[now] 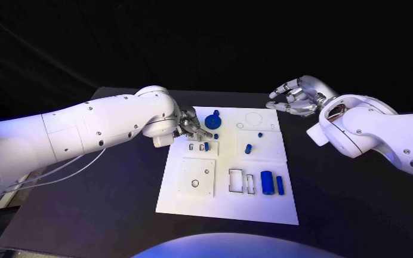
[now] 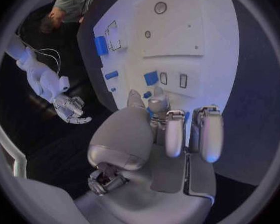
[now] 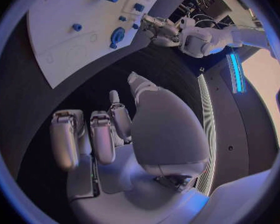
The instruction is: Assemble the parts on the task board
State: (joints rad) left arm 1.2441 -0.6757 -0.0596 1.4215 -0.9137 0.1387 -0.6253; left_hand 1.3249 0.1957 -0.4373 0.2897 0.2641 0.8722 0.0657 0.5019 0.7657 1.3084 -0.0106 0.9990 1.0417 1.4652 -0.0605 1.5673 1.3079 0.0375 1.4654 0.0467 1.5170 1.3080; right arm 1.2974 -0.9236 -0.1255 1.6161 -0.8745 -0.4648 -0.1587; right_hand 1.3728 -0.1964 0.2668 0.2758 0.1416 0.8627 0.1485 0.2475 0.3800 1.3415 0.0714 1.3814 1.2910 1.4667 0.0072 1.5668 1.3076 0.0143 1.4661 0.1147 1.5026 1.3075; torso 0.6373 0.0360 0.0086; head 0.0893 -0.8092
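Black table point(image 1: 103, 222), left hand point(image 1: 193, 126) over task board point(image 1: 258, 207), right hand point(image 1: 294, 98) raised, fingers apart.

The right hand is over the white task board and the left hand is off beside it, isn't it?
No, swapped. In the head view the left hand reaches over the white task board, its fingers among the blue parts, while the right hand hangs off beside it, above the black table.

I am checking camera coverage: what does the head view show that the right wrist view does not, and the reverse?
Head view alone: the two blue bars on the task board's near end. Right wrist view alone: the right hand's palm side, holding nothing. Both: the board, the round blue part and the left hand near it.
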